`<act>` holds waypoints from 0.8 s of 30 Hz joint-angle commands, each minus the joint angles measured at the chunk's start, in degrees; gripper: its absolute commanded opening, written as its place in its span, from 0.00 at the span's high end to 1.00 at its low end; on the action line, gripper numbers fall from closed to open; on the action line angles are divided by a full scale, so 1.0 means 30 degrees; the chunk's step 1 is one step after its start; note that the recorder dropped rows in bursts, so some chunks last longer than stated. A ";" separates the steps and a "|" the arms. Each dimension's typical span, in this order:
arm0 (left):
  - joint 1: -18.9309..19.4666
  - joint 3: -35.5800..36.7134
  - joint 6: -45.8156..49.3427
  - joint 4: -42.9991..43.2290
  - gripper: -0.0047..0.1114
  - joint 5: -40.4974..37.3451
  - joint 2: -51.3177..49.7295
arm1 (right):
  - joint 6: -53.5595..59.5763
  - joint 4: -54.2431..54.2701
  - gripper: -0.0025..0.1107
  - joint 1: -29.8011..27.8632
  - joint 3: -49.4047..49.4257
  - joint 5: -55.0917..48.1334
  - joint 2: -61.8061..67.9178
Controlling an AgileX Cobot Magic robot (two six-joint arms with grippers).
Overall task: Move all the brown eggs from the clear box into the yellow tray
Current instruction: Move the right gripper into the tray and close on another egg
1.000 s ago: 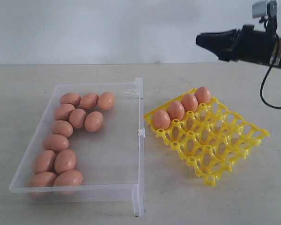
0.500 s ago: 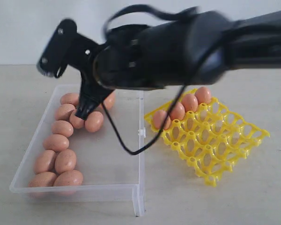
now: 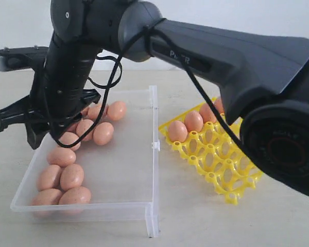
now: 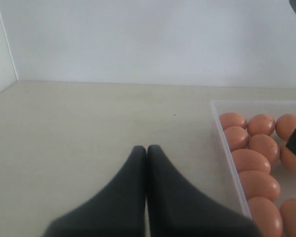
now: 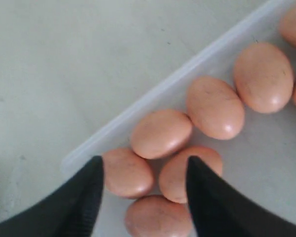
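Observation:
Several brown eggs [image 3: 72, 176] lie along the left side of the clear box [image 3: 153, 134]. My right arm [image 3: 67, 77] reaches across from the right and hangs over the box's far left corner, hiding the eggs there. In the right wrist view the right gripper [image 5: 144, 170] is open, fingers apart above two eggs [image 5: 127, 173] [image 5: 187, 173] by the box wall [image 5: 187, 74], holding nothing. The yellow tray [image 3: 232, 164] holds eggs [image 3: 177, 130] in its far row, partly hidden by the arm. My left gripper [image 4: 146, 148] is shut and empty over bare table, beside the box wall [image 4: 227, 143].
The right arm's bulk [image 3: 278, 149] fills the right foreground of the exterior view and covers part of the yellow tray. A cable [image 3: 206, 103] loops down from the arm over the box. A white wall [image 4: 148, 39] stands behind the table.
The right arm swung from the upper right across to the box's far left corner. Its fingers now stand open. The eggs have not moved.

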State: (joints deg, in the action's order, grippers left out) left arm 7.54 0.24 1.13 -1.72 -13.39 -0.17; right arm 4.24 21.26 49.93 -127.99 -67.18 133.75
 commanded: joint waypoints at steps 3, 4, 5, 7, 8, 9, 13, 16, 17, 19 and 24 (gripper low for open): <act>-0.0064 -0.0080 0.0010 -0.0103 1.00 0.0026 0.0056 | -0.5850 -0.4328 0.36 -0.0098 -0.0226 -0.0926 0.1033; -0.0064 -0.0080 0.0010 -0.0103 1.00 0.0026 0.0056 | -0.6570 -0.4485 0.37 -0.0098 -0.0226 -0.0926 0.1312; -0.0064 -0.0080 0.0010 -0.0103 1.00 0.0026 0.0056 | -0.6993 -0.4182 0.38 -0.0098 -0.0226 -0.0926 0.1391; -0.0064 -0.0080 0.0010 -0.0103 1.00 0.0026 0.0056 | -0.7501 -0.3238 0.40 -0.0098 -0.0226 -0.0926 0.1815; -0.0064 -0.0080 0.0010 -0.0103 1.00 0.0026 0.0056 | -0.7675 -0.2825 0.41 -0.0098 -0.0226 -0.0926 0.1943; -0.0064 -0.0080 0.0010 -0.0103 1.00 0.0026 0.0056 | -0.7890 -0.2471 0.41 -0.0098 -0.0226 -0.0926 0.2123; -0.0064 -0.0080 0.0010 -0.0103 1.00 0.0026 0.0056 | -0.8362 -0.1344 0.41 -0.0063 -0.0226 -0.0926 0.2765; -0.0064 -0.0080 0.0010 -0.0103 1.00 0.0026 0.0056 | -0.8394 -0.1195 0.41 -0.0063 -0.0226 -0.0926 0.3238; -0.0064 -0.0080 0.0010 -0.0103 1.00 0.0026 0.0056 | -0.8534 -0.1380 0.45 -0.0098 -0.0226 -0.0873 0.3395; -0.0064 -0.0080 0.0010 -0.0103 1.00 0.0026 0.0056 | -0.8777 -0.1665 0.73 -0.0098 -0.0226 -0.0379 0.3474; -0.0064 -0.0080 0.0010 -0.0103 1.00 0.0026 0.0056 | -0.8473 -0.1665 0.98 -0.0098 -0.0226 0.0478 0.3349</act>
State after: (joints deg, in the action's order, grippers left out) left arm 7.54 0.24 1.13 -1.72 -13.39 -0.17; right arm -21.91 17.17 49.70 -128.82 -67.66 143.34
